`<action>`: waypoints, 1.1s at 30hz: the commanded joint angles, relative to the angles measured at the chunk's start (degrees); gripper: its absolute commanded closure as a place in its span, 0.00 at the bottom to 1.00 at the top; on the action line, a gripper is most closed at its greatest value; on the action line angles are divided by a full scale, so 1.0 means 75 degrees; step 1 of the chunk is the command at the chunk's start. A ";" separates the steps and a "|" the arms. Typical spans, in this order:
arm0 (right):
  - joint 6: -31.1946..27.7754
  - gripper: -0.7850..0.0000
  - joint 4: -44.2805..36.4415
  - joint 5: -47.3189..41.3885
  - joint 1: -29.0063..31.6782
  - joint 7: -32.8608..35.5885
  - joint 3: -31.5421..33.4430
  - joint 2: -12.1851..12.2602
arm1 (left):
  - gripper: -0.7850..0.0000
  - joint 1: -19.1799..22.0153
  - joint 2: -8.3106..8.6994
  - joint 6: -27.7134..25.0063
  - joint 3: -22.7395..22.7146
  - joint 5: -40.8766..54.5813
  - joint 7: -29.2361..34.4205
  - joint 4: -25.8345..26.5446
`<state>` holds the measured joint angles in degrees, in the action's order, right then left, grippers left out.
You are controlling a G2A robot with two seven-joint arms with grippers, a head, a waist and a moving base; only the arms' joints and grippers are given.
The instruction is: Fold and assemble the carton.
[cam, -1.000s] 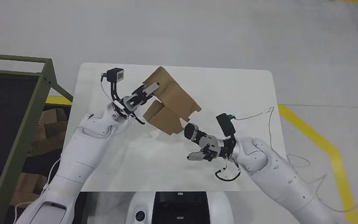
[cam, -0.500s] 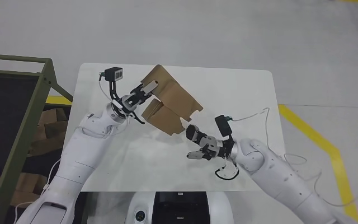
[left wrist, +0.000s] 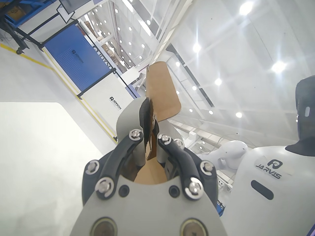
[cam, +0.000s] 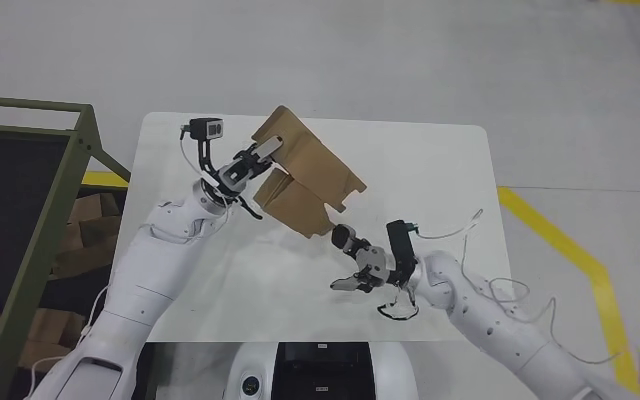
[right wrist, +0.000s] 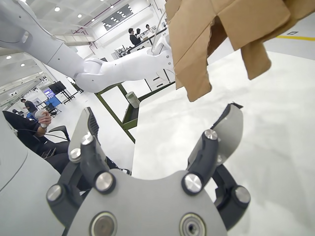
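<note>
White table (cam: pixel 440 170), brown carton (cam: pixel 310 175) lifted above it, left gripper (cam: pixel 262 152) clamped on its edge. Nearby the right gripper (cam: pixel 341 262) hangs open. Folding seems barely begun; next it should catch a loose flap (right wrist: pixel 256 60).

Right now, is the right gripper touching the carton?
Apart. The right wrist view shows a gap between the open right gripper and the flaps of the carton.

Left arm (cam: pixel 150 250) and right arm (cam: pixel 480 305) were glossy white shells, right gripper (right wrist: pixel 160 114) had grey plate, black links, silver screws (right wrist: pixel 105 181)
</note>
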<state>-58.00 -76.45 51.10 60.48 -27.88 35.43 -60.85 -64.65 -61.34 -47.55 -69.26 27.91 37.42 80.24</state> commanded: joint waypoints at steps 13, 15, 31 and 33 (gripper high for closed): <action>0.0000 0.31 0.0669 0.0551 -0.0206 -0.1240 -0.0046 -0.0258 | 1.00 0.0009 -0.0054 0.0029 -0.0019 0.0527 0.0461 -0.0043; 0.0000 0.31 0.0689 0.0563 -0.0230 -0.1245 -0.0055 -0.0294 | 1.00 0.0004 -0.0062 0.0033 -0.0021 0.0532 0.0488 -0.0034; 0.0000 0.57 0.0967 0.0385 -0.0417 -0.1258 -0.0207 -0.0487 | 1.00 0.0015 -0.0135 -0.0090 -0.0033 0.0407 0.0617 -0.0044; 0.0000 0.58 0.0995 0.0369 -0.0435 -0.1264 -0.0227 -0.0496 | 1.00 0.0011 -0.0146 -0.0088 -0.0027 0.0395 0.0598 -0.0040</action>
<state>-58.00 -69.09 53.93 57.28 -37.34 33.80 -64.53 -64.54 -62.39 -48.25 -69.50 30.90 41.98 79.93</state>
